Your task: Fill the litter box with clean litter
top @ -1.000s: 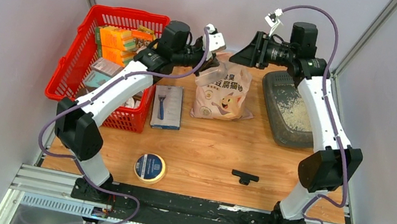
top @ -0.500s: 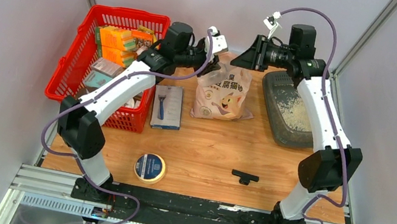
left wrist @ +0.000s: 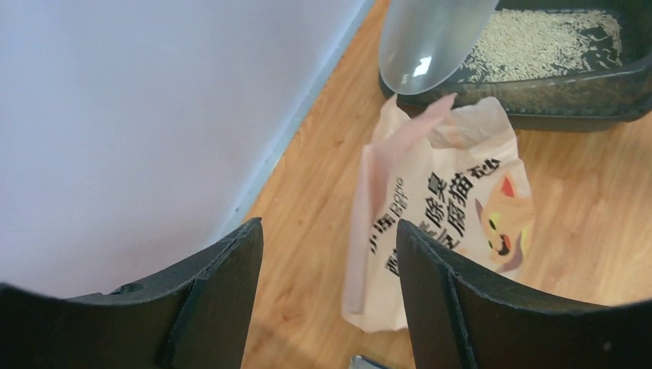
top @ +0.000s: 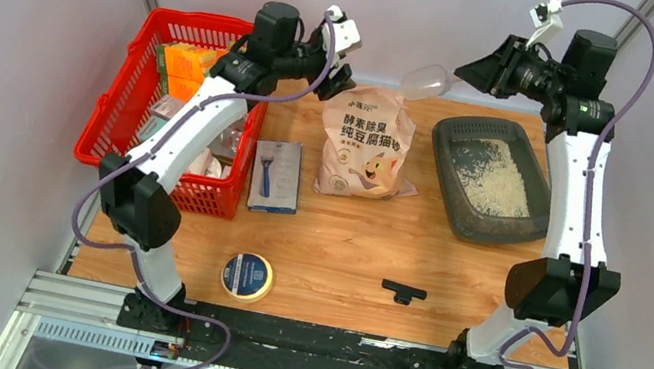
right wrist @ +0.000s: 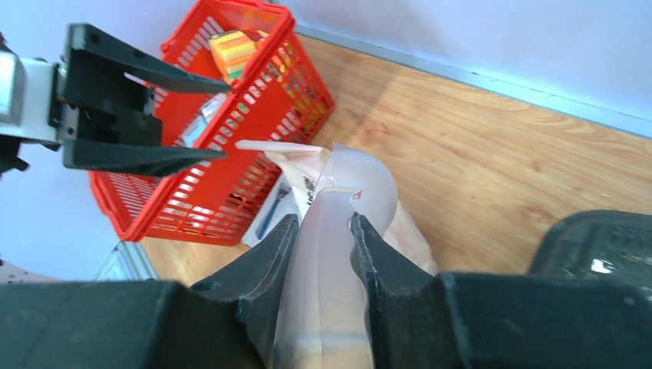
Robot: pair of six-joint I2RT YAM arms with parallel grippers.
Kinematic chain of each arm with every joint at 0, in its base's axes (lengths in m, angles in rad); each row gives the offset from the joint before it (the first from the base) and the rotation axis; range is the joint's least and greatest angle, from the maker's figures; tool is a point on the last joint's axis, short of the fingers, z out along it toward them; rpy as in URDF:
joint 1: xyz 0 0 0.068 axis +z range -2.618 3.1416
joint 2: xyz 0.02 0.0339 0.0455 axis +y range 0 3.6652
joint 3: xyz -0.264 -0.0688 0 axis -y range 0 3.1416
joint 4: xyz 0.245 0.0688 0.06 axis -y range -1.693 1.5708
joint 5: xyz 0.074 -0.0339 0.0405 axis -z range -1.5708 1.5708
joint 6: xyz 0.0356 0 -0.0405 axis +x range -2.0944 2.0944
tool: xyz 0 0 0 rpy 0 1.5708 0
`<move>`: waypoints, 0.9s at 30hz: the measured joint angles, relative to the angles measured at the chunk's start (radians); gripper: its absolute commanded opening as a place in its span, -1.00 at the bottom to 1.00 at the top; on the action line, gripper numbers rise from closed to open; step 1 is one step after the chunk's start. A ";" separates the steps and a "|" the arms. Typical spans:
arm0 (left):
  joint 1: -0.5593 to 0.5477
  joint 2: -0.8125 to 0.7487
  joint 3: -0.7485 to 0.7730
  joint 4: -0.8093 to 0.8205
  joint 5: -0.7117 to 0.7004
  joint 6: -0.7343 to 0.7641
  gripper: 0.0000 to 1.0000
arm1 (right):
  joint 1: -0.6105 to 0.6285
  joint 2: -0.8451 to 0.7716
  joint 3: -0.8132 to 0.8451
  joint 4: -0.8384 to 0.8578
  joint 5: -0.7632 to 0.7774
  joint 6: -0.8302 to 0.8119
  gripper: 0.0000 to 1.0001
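Your right gripper (right wrist: 324,224) is pinching the handle of a translucent scoop (right wrist: 350,184), with both fingers pressed against the plastic from either side. In the top view the scoop's bowl hangs in the air over the back of the table (top: 342,248), between the top of the litter bag (top: 364,151) and the far left corner of the litter box (top: 443,164). You can tell from these views that the bowl carries no granules.

Your left gripper (left wrist: 327,231) has its fingers spread wide with nothing between them. It sits raised just to the left of the bag's open top and is not touching it. Through its wrist camera you look down past both fingers onto the pale pink bag, whose mouth is crumpled and standing open.

The litter box lies flat at the back right of the table, just beside the bag. The clean litter (top: 498,179) forms a pale patch across the middle of its floor, with dark plastic showing around it near the walls.

A red basket (top: 209,196) full of packets stands at the back left. A razor pack (top: 276,176) lies between the basket and the bag. Nearer to you, a tape roll (top: 247,275) and a black T-shaped piece (top: 403,291) lie well apart on the wood
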State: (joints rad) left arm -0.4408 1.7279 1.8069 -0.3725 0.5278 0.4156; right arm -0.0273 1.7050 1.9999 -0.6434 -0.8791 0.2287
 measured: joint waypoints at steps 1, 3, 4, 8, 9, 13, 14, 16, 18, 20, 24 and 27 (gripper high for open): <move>0.005 0.021 0.034 -0.006 0.008 0.011 0.44 | -0.008 -0.001 0.000 -0.003 0.004 -0.004 -1.00; 0.006 0.070 0.090 -0.016 0.026 0.037 0.44 | -0.022 -0.002 0.000 -0.014 0.018 -0.046 -1.00; 0.004 0.094 0.113 -0.025 0.039 0.050 0.44 | -0.025 -0.002 -0.001 -0.020 0.033 -0.070 -1.00; -0.003 0.180 0.160 -0.081 0.079 0.100 0.44 | -0.029 -0.036 -0.045 -0.021 0.110 -0.172 -1.00; -0.003 0.201 0.167 -0.105 0.091 0.106 0.44 | -0.029 -0.045 -0.050 -0.021 0.122 -0.189 -1.00; -0.007 0.253 0.179 -0.162 0.117 0.111 0.32 | -0.028 -0.056 -0.018 -0.052 0.141 -0.223 -1.00; -0.010 0.260 0.179 -0.167 0.116 0.111 0.21 | -0.027 -0.055 -0.006 -0.062 0.141 -0.222 -1.00; -0.011 0.268 0.179 -0.171 0.113 0.111 -0.14 | -0.023 -0.055 0.010 -0.084 0.140 -0.217 -1.00; -0.011 0.269 0.179 -0.170 0.108 0.114 -0.36 | -0.010 -0.055 0.012 -0.103 0.145 -0.215 -1.00; -0.011 0.269 0.179 -0.169 0.111 0.119 -0.71 | 0.021 -0.048 0.016 -0.145 0.167 -0.216 -1.00; -0.008 0.267 0.179 -0.182 0.139 0.106 -1.00 | 0.084 -0.014 0.051 -0.233 0.203 -0.218 -1.00; -0.008 0.254 0.175 -0.195 0.172 0.072 -1.00 | 0.115 -0.003 0.057 -0.304 0.227 -0.218 -1.00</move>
State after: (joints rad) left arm -0.4484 1.9823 1.9820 -0.5678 0.6994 0.4881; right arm 0.0875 1.7023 2.0571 -0.9470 -0.6525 0.0105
